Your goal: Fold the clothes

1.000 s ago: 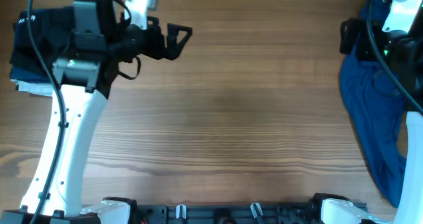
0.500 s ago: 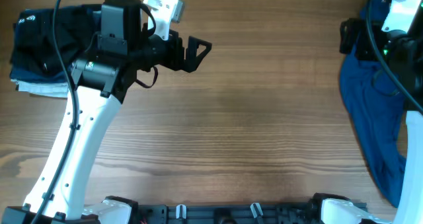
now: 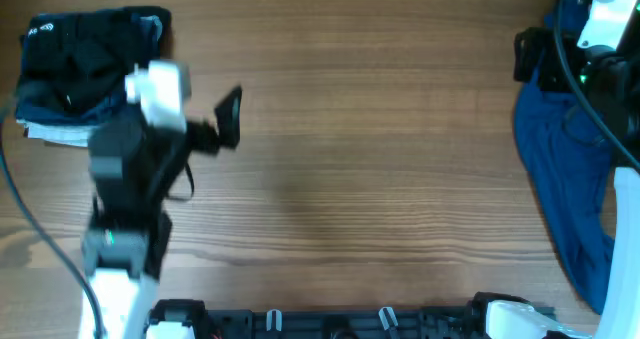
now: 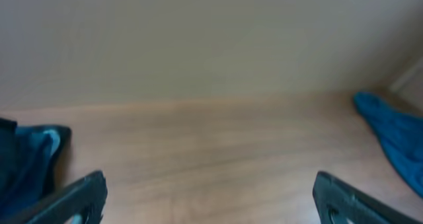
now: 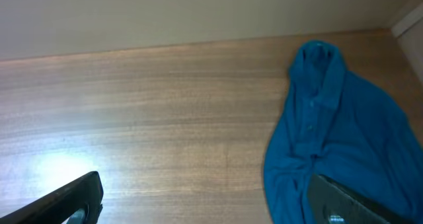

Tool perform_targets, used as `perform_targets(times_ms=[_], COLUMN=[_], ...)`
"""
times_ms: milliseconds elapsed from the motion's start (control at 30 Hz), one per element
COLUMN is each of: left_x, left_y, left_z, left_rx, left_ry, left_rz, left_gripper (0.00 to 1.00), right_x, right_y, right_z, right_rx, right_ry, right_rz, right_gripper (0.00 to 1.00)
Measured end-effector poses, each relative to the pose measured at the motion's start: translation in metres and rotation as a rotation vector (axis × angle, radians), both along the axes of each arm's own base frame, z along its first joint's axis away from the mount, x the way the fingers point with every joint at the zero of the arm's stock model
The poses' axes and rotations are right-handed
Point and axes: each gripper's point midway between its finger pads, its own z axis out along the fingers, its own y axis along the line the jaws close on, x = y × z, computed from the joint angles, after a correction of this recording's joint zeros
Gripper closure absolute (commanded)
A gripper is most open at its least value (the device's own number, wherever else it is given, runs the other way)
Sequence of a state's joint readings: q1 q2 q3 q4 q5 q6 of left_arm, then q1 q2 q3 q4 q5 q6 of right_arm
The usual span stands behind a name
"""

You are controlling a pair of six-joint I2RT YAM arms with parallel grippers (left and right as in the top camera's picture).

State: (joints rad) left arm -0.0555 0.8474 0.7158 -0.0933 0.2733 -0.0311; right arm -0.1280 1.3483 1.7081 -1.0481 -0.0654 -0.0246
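- Clothes stack point(image 3: 80, 64): folded dark garments, black on top with navy edges showing, at 10 o'clock on the wooden table point(image 3: 380, 159). A pale layer point(image 3: 50, 134) shows beneath its near edge.
- Royal-blue shirt point(image 3: 560, 189): unfolded and rumpled at 3 o'clock, trailing along the table's right edge toward 4 o'clock. Its collar and button placket face up in the right wrist view.
- Left gripper point(image 4: 210, 184): jaws spread wide, grasping nothing. It hangs above bare wood to the right of the stack and is blurred in the overhead view.
- Right gripper point(image 5: 206, 184): jaws spread wide and empty. One fingertip point(image 5: 334, 197) overlaps the shirt's lower folds in its own camera; contact cannot be judged.
- Right arm point(image 3: 600, 49): its black links and cables at 2 o'clock cover the shirt's upper part from above.
- Left arm point(image 3: 125, 179): rises from 8 o'clock, near the stack's lower right corner.
- Base rail point(image 3: 330, 324): dark, along the 6 o'clock edge.
- Bare wood lies between the stack and the shirt, which are well apart.
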Motion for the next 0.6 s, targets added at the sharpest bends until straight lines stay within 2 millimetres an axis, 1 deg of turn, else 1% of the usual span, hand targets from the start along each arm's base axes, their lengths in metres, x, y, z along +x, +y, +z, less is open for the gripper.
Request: perform_targets(times_ms=[67,167,200,233,333,400,467,600], left_x=[-0.018,-0.04,-0.041,-0.049,-0.059,-0.062,-0.064,-0.065], left_y=[0.002,0.002,0.002,0.001,0.003,0.005,0.009,0.017], left_z=[-0.018,-0.052,-0.054,-0.071,-0.094,-0.104,-0.109,-0.102], left_rx=[-0.009,-0.017,-0.017,-0.023,-0.062,-0.078,-0.089,-0.091], left_ry=[-0.066,-0.097,-0.102,-0.105,-0.087,-0.078,-0.081,-0.122], left_rz=[-0.008,-0.02,-0.019,-0.024,-0.007,0.006,0.029,0.079], left_gripper=[0.0,0.0,0.0,0.0,0.0,0.0,0.0,0.0], right_x=[0.0,0.0,0.0,0.0,0.001,0.001,0.001,0.002], right_y=[0.0,0.0,0.0,0.0,0.0,0.0,0.0,0.0], right_z=[0.0,0.0,0.0,0.0,-0.001,-0.001,-0.002,-0.003], right_rx=[0.0,0.0,0.0,0.0,0.0,0.0,0.001,0.001], right_ry=[0.0,0.001,0.0,0.001,0.002,0.003,0.005,0.008], right_rz=[0.0,0.0,0.0,0.0,0.0,0.0,0.0,0.0], right_gripper=[0.0,0.0,0.0,0.0,0.0,0.0,0.0,0.0])
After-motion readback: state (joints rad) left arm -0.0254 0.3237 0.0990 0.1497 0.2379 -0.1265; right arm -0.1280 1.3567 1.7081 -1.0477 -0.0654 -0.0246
